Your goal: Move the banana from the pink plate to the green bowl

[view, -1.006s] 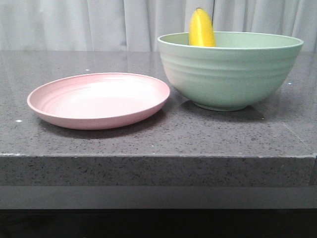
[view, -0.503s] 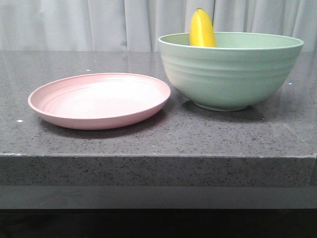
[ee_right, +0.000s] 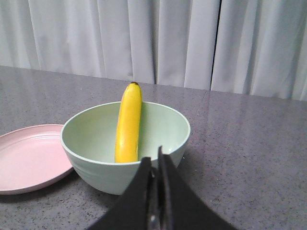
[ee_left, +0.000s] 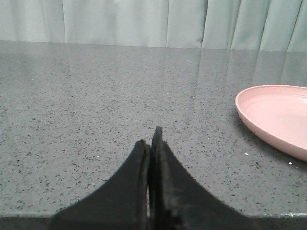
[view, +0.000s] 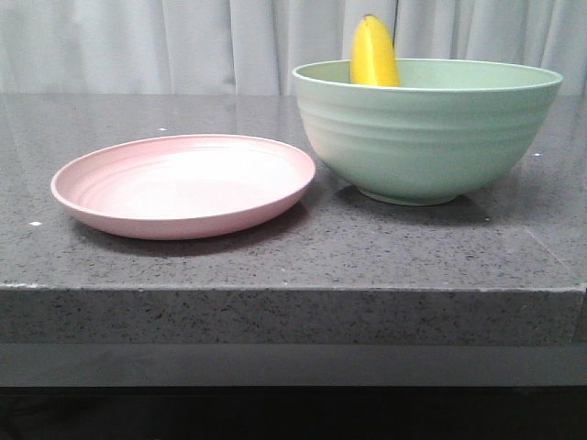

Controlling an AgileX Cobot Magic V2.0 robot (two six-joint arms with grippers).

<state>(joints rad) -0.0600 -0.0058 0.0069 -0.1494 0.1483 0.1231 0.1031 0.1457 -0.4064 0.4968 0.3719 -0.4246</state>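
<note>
The yellow banana (view: 374,53) stands on end inside the green bowl (view: 426,137), leaning on its far wall, its tip above the rim. It also shows in the right wrist view (ee_right: 128,125) inside the bowl (ee_right: 96,163). The pink plate (view: 183,185) lies bare to the bowl's left, touching or almost touching it, and shows in the left wrist view (ee_left: 278,117) and the right wrist view (ee_right: 29,160). My left gripper (ee_left: 151,139) is shut and empty over bare counter, well apart from the plate. My right gripper (ee_right: 154,158) is shut and empty, just outside the bowl's near rim.
The grey speckled counter (view: 275,266) has its front edge close below the plate and bowl. A pale curtain (view: 183,46) hangs behind the counter. Neither arm shows in the front view.
</note>
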